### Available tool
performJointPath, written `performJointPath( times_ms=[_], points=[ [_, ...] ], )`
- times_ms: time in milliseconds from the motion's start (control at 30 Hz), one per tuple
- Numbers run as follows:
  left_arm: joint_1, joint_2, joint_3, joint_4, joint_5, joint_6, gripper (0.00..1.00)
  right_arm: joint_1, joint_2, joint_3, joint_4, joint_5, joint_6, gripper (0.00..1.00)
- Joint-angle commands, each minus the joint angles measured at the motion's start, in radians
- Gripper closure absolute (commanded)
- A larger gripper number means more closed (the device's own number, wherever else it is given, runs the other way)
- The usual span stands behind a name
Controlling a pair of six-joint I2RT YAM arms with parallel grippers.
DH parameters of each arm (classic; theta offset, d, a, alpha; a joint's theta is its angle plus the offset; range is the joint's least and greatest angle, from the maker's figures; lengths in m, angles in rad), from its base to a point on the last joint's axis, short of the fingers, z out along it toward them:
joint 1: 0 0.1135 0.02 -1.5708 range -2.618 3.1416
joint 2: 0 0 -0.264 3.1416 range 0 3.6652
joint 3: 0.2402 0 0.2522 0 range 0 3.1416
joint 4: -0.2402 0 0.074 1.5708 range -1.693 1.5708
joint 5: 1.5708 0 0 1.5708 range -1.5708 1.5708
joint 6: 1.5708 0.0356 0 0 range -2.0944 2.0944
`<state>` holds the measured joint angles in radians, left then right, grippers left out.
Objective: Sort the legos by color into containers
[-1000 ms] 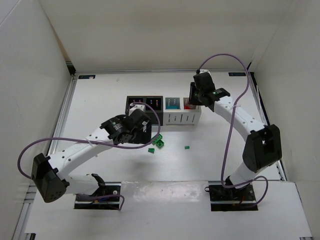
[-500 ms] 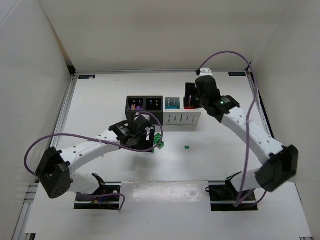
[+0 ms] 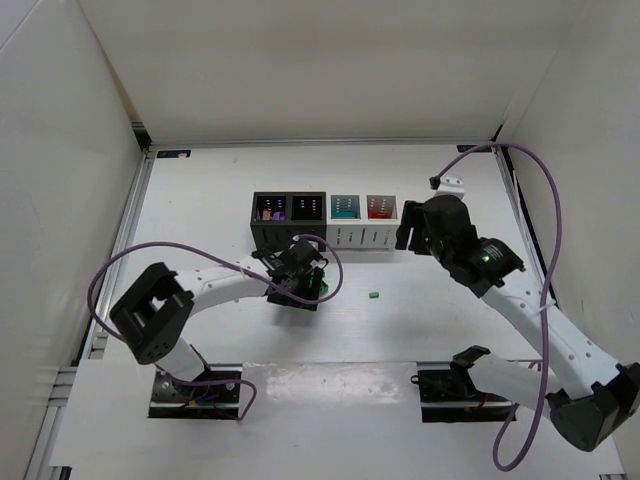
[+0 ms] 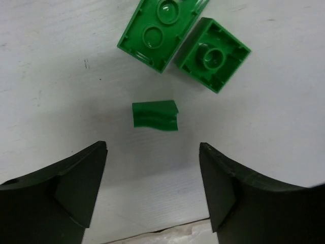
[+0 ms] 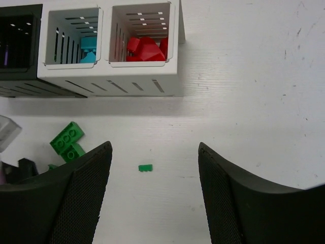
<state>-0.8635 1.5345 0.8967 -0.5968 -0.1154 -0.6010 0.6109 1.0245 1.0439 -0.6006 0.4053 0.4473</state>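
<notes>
Four joined bins stand mid-table: two black on the left, then a white one with teal legos and a white one with red legos. Two green bricks and a small green piece lie just ahead of my open, empty left gripper, which hovers low over them. Another small green lego lies alone on the table; in the right wrist view it sits between the fingers of my open, empty right gripper, well below them. The right gripper is right of the bins.
White walls enclose the table on three sides. The bins' slotted white front faces the arms. The black bins show purple and dark contents, too small to tell. The left arm's wrist shows at the right wrist view's lower left.
My left gripper has moved right and nearer, down over the green bricks. My right gripper has drawn back from above the red bin to the right of the row.
</notes>
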Motion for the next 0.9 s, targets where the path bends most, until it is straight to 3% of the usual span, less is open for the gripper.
performJointPath(
  times_ms=[0,167,400,867],
  points=[
    [-0.006,0.05,0.034,0.052,0.019,0.007,0.2,-0.008,-0.05,-0.008,-0.028,0.041,0.036,0.28],
    [-0.009,0.127,0.047,0.043,0.005,-0.006,0.3,-0.017,-0.089,-0.025,-0.051,0.055,0.042,0.28],
    [-0.009,0.137,0.038,0.057,0.01,-0.017,0.33,-0.026,-0.124,-0.048,-0.057,0.049,0.054,0.28],
    [-0.009,0.154,0.062,0.043,-0.012,-0.022,0.54,-0.005,-0.136,-0.074,-0.068,0.05,0.079,0.28]
  ],
)
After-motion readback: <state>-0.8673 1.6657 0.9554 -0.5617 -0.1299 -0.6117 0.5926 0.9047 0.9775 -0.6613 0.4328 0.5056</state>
